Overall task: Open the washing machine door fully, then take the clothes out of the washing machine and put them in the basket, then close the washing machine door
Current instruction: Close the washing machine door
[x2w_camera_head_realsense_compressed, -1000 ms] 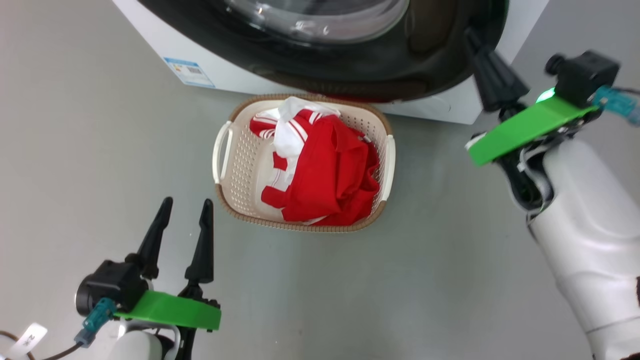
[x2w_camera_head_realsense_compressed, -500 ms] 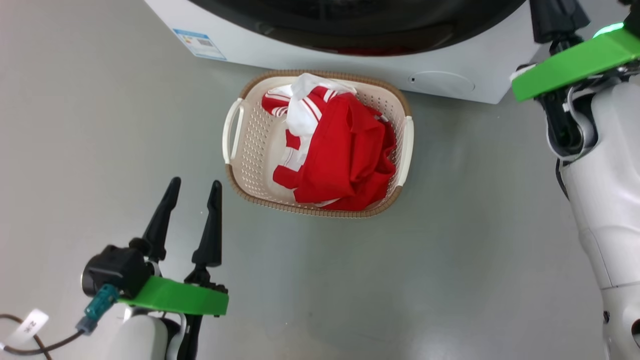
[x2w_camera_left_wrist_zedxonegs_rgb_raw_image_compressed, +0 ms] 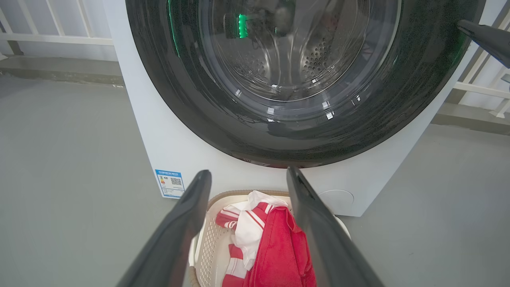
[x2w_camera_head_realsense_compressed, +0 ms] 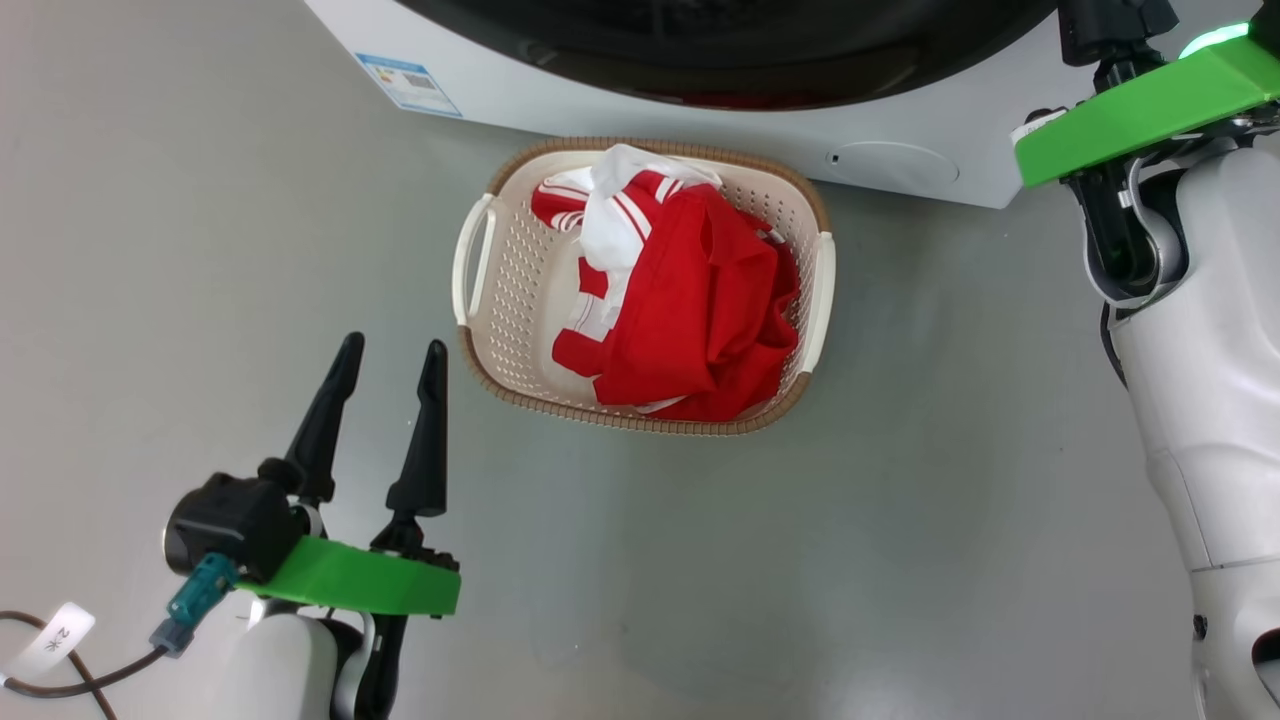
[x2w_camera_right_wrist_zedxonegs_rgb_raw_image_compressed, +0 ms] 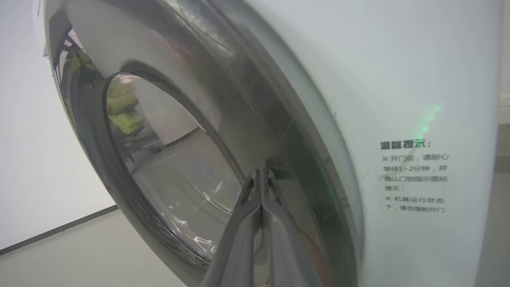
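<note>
The washing machine door [x2w_camera_left_wrist_zedxonegs_rgb_raw_image_compressed: 306, 133] sits flat against the front of the washing machine [x2w_camera_left_wrist_zedxonegs_rgb_raw_image_compressed: 179, 147] in the left wrist view, its wide black rim ringing the clear glass bowl, through which the holed steel drum shows. In the head view the door's black rim [x2w_camera_head_realsense_compressed: 700, 45] runs along the top edge, above the machine's white lower front [x2w_camera_head_realsense_compressed: 720, 120]. A small blue label [x2w_camera_head_realsense_compressed: 408, 85] is stuck near the machine's lower left corner.

The basket [x2w_camera_head_realsense_compressed: 510, 300] stands on the grey floor [x2w_camera_head_realsense_compressed: 200, 250] just in front of the machine's lower edge, close to it but apart. The clothes [x2w_camera_head_realsense_compressed: 690, 310] lie inside it, a red bundle with white striped parts heaped toward its right side and rising above the rim.

The left end effector [x2w_camera_head_realsense_compressed: 393, 343] hangs over bare floor near the basket's left front corner, touching nothing, its two dark fingers spread apart and empty. The right end effector [x2w_camera_right_wrist_zedxonegs_rgb_raw_image_compressed: 261, 172] is up at the right side of the door, with its fingers pressed together and nothing between them. In the right wrist view the fingertips rest at the door's rim [x2w_camera_right_wrist_zedxonegs_rgb_raw_image_compressed: 159, 167], close to where the rim meets the white front. A block of printed text [x2w_camera_right_wrist_zedxonegs_rgb_raw_image_compressed: 414, 175] sits on that white panel beside the door.
</note>
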Robot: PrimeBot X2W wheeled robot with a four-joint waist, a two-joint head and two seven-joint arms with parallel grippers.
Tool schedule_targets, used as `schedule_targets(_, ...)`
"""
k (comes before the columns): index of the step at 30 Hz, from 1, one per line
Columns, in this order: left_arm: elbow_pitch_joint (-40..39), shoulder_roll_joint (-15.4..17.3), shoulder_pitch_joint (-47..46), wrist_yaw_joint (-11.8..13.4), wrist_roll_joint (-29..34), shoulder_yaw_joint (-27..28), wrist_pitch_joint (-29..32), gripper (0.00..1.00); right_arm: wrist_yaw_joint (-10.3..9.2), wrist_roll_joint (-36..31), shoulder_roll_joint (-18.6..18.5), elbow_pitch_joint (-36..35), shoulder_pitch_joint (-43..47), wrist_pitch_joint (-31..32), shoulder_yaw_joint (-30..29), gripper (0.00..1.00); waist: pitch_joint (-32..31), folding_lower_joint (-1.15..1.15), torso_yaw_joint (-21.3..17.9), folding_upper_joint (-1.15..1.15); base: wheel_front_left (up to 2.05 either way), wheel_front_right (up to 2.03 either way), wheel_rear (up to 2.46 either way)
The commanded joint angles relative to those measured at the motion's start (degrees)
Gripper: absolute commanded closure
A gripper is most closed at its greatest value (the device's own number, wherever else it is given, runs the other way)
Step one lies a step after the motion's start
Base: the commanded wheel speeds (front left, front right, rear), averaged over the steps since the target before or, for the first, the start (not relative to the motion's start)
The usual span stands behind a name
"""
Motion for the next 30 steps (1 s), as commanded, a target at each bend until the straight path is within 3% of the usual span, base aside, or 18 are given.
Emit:
schedule_targets(1,-0.93,1.13,-0.12,-0.17,-0.27,1.96,-0.46,0.0,0.0,-0.12,0.89,-1.48,1.17,-0.27,1.23,1.0,-0.52,0.0,-0.35,0.0,0.0,0.0,0.0)
schedule_targets(7,0.08,1.13,0.39,-0.17,0.2,2.33,-0.46,0.0,0.0,0.69,0.77,-1.18,4.01,-0.27,3.83,1.0,-2.15,0.0,-1.24,0.0,0.0,0.0,0.0)
schedule_targets(9,0.66,1.13,0.66,-0.17,0.42,2.6,-0.46,0.0,0.0,0.94,0.79,-1.24,5.45,-0.27,4.55,0.9,-3.02,0.0,-1.66,0.0,0.0,0.0,0.0)
schedule_targets(10,0.94,1.13,0.85,-0.17,0.57,2.77,-0.46,0.0,0.0,1.12,0.78,-1.31,6.22,-0.27,4.82,0.81,-3.5,0.0,-1.91,0.0,0.0,0.0,0.0)
schedule_targets(12,1.43,1.13,1.26,-0.17,0.92,3.15,-0.46,0.0,0.0,1.33,0.65,-1.56,7.75,-0.27,5.34,0.5,-4.44,0.0,-2.46,0.0,0.0,0.0,0.0)
schedule_targets(13,1.66,1.13,1.47,-0.17,1.12,3.28,-0.46,0.0,0.0,1.46,0.58,-1.69,8.56,-0.27,5.56,0.19,-4.94,0.0,-2.72,0.0,0.0,0.0,0.0)
schedule_targets(14,1.86,1.17,1.71,-0.17,1.27,3.43,-0.46,0.0,0.0,1.58,0.5,-1.75,9.36,-0.27,5.76,0.0,-5.41,0.0,-3.03,0.0,0.0,0.0,0.0)
schedule_targets(30,6.41,4.18,6.15,-0.17,1.71,5.63,-0.46,0.0,0.0,1.6,-0.69,-3.39,24.82,-0.27,6.03,0.0,-13.68,0.0,-8.95,0.0,0.0,0.0,0.0)
